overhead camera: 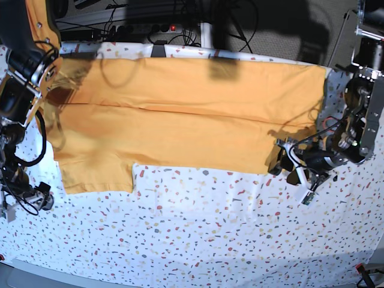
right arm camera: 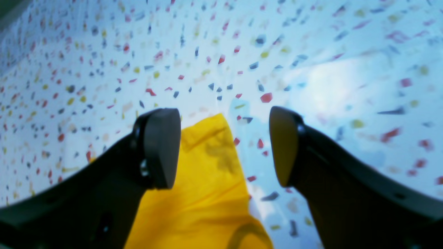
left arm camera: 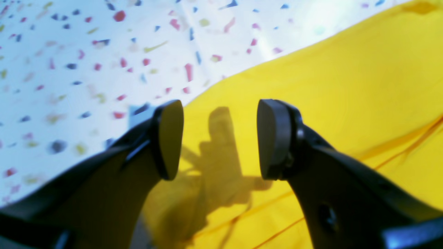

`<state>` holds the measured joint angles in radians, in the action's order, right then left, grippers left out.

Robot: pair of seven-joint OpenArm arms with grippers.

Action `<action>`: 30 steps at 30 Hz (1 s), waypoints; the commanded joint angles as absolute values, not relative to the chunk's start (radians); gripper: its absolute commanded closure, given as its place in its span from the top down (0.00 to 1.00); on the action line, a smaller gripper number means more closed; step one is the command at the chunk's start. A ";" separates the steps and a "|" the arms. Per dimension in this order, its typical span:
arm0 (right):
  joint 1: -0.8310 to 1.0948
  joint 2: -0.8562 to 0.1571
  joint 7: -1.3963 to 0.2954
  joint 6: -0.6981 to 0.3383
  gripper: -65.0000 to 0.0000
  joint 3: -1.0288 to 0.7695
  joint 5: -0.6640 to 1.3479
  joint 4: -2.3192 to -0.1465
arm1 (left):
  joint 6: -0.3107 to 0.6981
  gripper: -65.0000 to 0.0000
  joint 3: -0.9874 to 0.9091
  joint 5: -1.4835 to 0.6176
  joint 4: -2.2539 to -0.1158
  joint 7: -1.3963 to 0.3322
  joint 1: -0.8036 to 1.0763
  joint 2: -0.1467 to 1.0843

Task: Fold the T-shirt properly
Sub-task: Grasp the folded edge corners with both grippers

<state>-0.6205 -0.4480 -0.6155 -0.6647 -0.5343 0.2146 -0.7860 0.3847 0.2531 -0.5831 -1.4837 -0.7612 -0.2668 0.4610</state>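
The mustard-yellow T-shirt (overhead camera: 192,114) lies flat across the far half of the table, folded along its length, with a sleeve hanging toward the front at the left. My left gripper (left arm camera: 219,138) stands open well above the shirt's (left arm camera: 328,86) near edge at the right end, nothing between its fingers; in the base view it is at the shirt's lower right corner (overhead camera: 285,165). My right gripper (right arm camera: 223,138) is open over the sleeve corner (right arm camera: 207,186), which lies below it close to the left finger. In the base view the right gripper (overhead camera: 43,197) hovers high beside that sleeve.
A white speckled tablecloth (overhead camera: 198,228) (left arm camera: 86,52) covers the table, seen under both grippers (right arm camera: 311,69). Cables and a power strip (overhead camera: 174,27) lie behind the far edge. The arm bodies stand at both ends of the table.
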 commanded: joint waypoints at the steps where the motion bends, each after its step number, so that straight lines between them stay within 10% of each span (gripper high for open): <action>1: -0.673 -0.471 -0.572 -0.670 0.61 -0.535 0.194 -0.725 | 0.385 0.51 0.244 -0.596 -1.500 -0.743 -0.290 0.457; 12: -0.703 -0.451 -0.307 -0.666 0.52 -0.535 -0.027 -0.411 | 0.386 0.51 0.244 -0.596 -1.500 -0.792 -0.290 0.405; 20: -0.643 -0.445 -0.331 -0.614 0.00 -0.535 -0.014 -0.412 | 0.386 0.51 0.244 -0.595 -1.500 -0.791 -0.291 0.405; 30: -0.647 -0.443 -0.614 -0.698 0.00 -0.535 0.231 -0.632 | 0.266 0.51 0.244 -0.373 -1.498 -0.624 -0.291 0.405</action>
<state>-0.6147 -0.4248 -0.6315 -0.6849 -0.5354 0.2153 -0.6151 0.2642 0.2523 -0.3653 -1.4834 -0.6464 -0.2665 0.3965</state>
